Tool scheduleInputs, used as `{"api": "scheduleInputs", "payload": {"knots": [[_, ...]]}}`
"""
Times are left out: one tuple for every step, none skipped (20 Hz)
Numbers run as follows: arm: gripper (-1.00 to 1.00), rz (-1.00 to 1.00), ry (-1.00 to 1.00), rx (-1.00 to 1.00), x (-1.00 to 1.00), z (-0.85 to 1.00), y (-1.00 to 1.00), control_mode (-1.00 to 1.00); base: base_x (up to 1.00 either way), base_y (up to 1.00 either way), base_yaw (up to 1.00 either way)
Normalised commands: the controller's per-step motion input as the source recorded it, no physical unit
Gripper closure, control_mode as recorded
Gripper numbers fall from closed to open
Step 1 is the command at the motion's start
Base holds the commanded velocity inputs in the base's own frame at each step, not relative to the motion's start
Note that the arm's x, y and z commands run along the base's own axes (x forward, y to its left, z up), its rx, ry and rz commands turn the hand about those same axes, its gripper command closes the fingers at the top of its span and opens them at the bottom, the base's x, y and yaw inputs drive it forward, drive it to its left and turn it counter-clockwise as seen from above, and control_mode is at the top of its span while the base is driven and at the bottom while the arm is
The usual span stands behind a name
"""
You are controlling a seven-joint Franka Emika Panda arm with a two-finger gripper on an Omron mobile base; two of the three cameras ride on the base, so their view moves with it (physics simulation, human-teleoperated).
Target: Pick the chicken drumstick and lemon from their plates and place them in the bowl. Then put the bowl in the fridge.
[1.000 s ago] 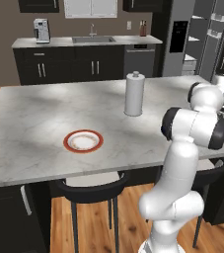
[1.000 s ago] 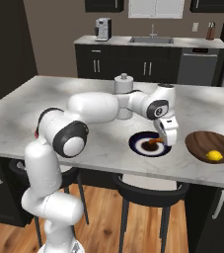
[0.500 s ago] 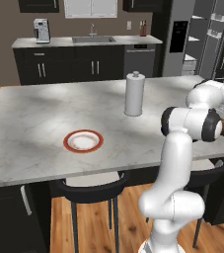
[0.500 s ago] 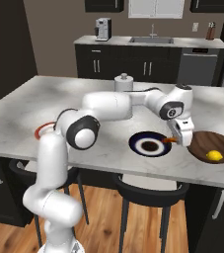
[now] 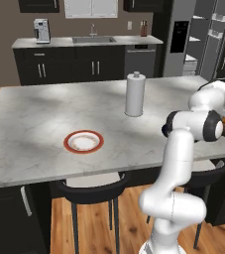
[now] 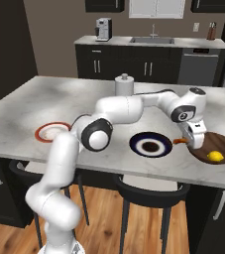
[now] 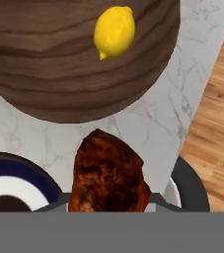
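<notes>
The end effector point(image 6: 195, 140) is clamped on the chicken drumstick point(image 7: 108, 175), which hangs from it in the air over the strip of marble between the navy-rimmed plate point(image 6: 150, 145) and the wooden bowl point(image 6: 217, 147), just short of the bowl's near rim; in the right base view a bit of brown meat pokes out toward the plate side of the fingers. The main risk from here seems to be an early release: the drumstick is not yet over the bowl, so letting go now would likely drop it on the desk point(image 6: 29, 109) or on the rim, from which it could roll toward the nearby desk edge and the wooden floor point(image 7: 217, 123) beyond. A low approach could also knock the bowl's rim and push the bowl toward that edge. The piece looks bulky against the fingers, so a slip during the carry is possible too. As for containers, the bowl holds the lemon point(image 7: 114, 31), lying toward its far side in the hand view, with room left beside it. The navy-rimmed plate is bare, with only its dark centre ring showing, and the orange-rimmed plate point(image 5: 84, 142) sits bare well apart on the other side of the desk, in front and to the left of the paper towel roll point(image 5: 135, 94).
</notes>
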Motion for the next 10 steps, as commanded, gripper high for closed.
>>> {"api": "scheduleInputs", "payload": {"knots": [[1.0, -0.03, 0.14, -0.01, 0.46, 0.0, -0.21, -1.0, 0.0, 0.0, 0.0], [1.0, -0.03, 0.14, -0.02, 0.46, 0.0, -0.19, -1.0, 0.0, 0.0, 0.0], [1.0, -0.02, 0.1, -0.02, 0.43, 0.0, -0.21, -1.0, 0.0, 0.0, 0.0], [1.0, -0.01, 0.09, 0.0, 0.41, 0.0, -0.21, -1.0, 0.0, 0.0, 0.0], [1.0, -0.02, 0.09, 0.0, 0.39, 0.0, -0.22, -1.0, 0.0, 0.0, 0.0], [1.0, -0.04, 0.09, 0.0, 0.36, -0.03, -0.24, -1.0, 0.0, 0.0, 0.0], [1.0, -0.05, 0.09, 0.0, 0.34, -0.08, -0.24, -1.0, 0.0, 0.0, 0.0], [1.0, -0.06, 0.05, 0.0, 0.3, -0.09, -0.24, -1.0, 0.0, 0.0, 0.0], [1.0, -0.06, 0.05, 0.01, 0.3, -0.09, -0.26, -1.0, 0.0, 0.0, 0.0], [1.0, -0.05, 0.04, 0.02, 0.32, -0.09, -0.28, -1.0, 0.0, 0.0, 0.0]]}}
